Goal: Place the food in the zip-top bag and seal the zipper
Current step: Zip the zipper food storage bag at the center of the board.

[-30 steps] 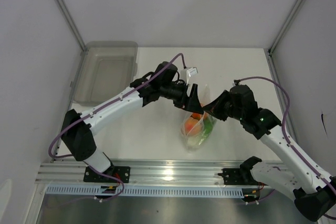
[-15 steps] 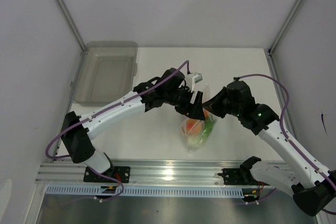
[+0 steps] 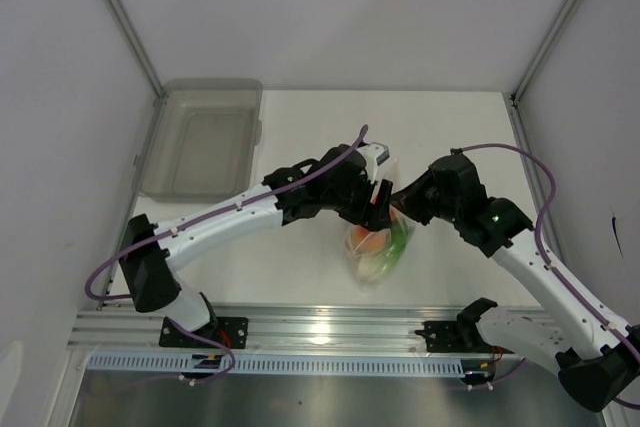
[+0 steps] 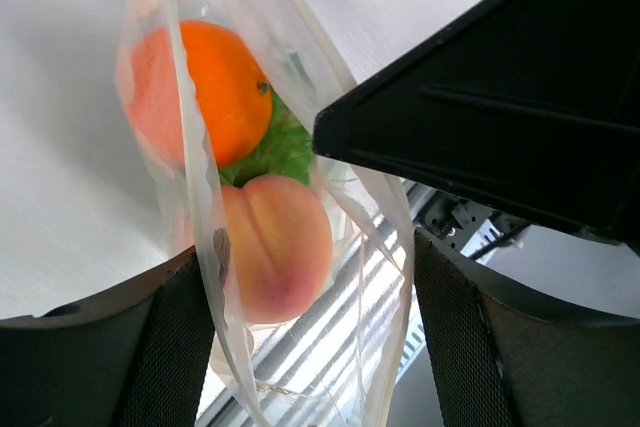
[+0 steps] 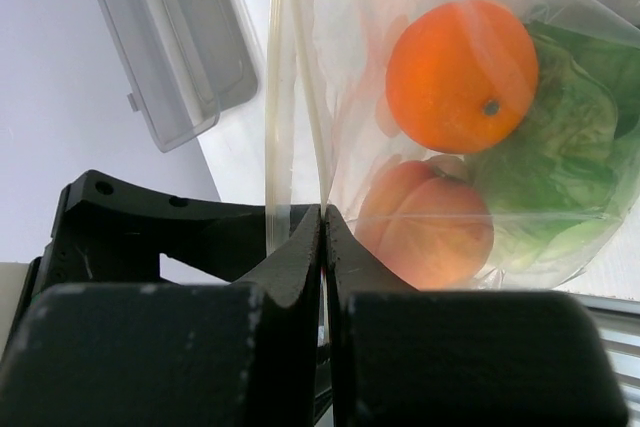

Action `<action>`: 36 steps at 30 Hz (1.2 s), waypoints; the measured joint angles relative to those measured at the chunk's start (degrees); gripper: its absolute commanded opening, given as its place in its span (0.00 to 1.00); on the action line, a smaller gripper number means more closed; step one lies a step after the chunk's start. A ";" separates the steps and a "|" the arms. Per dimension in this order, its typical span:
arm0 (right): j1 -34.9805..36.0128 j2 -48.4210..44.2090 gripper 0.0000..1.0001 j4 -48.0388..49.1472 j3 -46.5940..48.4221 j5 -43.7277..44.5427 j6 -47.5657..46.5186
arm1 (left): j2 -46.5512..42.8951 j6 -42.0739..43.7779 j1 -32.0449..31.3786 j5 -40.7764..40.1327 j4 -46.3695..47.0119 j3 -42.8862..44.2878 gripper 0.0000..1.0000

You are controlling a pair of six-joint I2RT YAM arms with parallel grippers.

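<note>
Left gripper [image 4: 305,259] spread, right gripper [image 5: 324,219] seemingly clamped

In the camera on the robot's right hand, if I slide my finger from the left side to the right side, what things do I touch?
grey bin → zipper edge of the zip-top bag → round orange fruit → lettuce. The peachy fruit sits under the orange one, so I left it out.

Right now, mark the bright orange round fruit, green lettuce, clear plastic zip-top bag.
bright orange round fruit [image 5: 462,75], right wrist view, centre of skin.
green lettuce [image 5: 570,137], right wrist view, leaf face.
clear plastic zip-top bag [image 5: 285,77], right wrist view, zipper strip.
</note>
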 measured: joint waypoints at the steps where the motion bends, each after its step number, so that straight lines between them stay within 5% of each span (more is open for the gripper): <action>1: 0.04 -0.04 0.01 0.02 0.00 0.07 0.15 | 0.00 -0.24 -0.17 -1.05 -0.04 -0.11 0.73; 9: 0.37 -0.35 0.05 0.04 -0.02 0.63 1.44 | 0.00 -2.08 -0.63 -4.63 0.66 -2.05 0.58; 22: 0.52 -0.50 0.34 0.04 -0.13 1.44 0.87 | 0.00 -2.19 -0.90 -6.27 0.83 -2.91 0.00; 25: 0.50 -0.61 0.50 -1.49 0.48 2.34 -1.31 | 0.00 -1.57 -0.90 -6.36 0.24 -2.86 0.00; 36: -7.17 -1.73 0.58 -4.96 6.32 -1.99 -26.80 | -2.03 4.85 3.10 -2.43 -2.27 -2.91 0.01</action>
